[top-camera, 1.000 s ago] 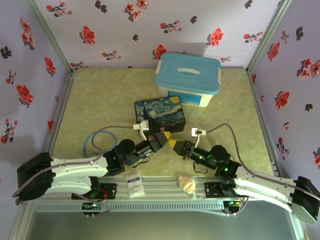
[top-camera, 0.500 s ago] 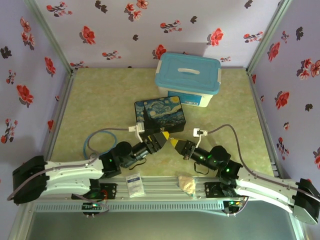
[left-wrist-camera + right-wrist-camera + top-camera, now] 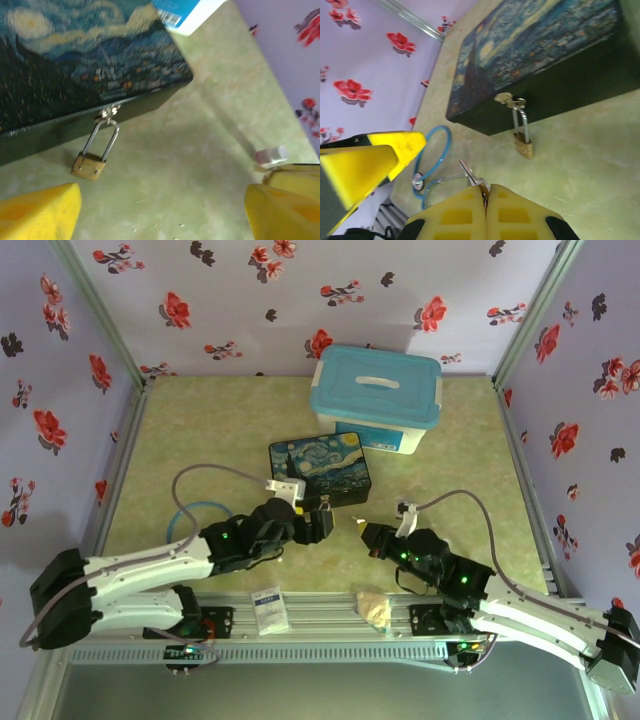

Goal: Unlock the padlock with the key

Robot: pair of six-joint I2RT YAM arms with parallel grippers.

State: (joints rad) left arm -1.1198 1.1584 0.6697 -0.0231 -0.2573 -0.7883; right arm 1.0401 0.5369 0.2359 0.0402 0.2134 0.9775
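Note:
A small brass padlock [image 3: 90, 166] hangs by its silver shackle from the clasp of the dark painted tin [image 3: 75, 60] and rests on the green mat. My left gripper [image 3: 162, 215] is open just in front of it, with its yellow fingers [image 3: 42, 210] wide apart and nothing between them. In the right wrist view the padlock [image 3: 524, 147] lies ahead and to the right of my right gripper [image 3: 486, 192]. That gripper is shut on the thin key [image 3: 471, 174], whose blade sticks out up-left. From above, the left gripper [image 3: 322, 523] and right gripper [image 3: 368, 536] flank the padlock [image 3: 325, 506].
A white box with a blue lid [image 3: 375, 400] stands behind the tin [image 3: 320, 468]. A blue-tubed stethoscope [image 3: 190, 520] lies to the left under my left arm. A white packet [image 3: 268, 608] and a tan crumpled lump [image 3: 374, 608] sit on the front rail.
The two grippers, tip to tip a second ago, have drawn apart. The left one swung down toward the tin's front; the right one pulled back slightly to the right.

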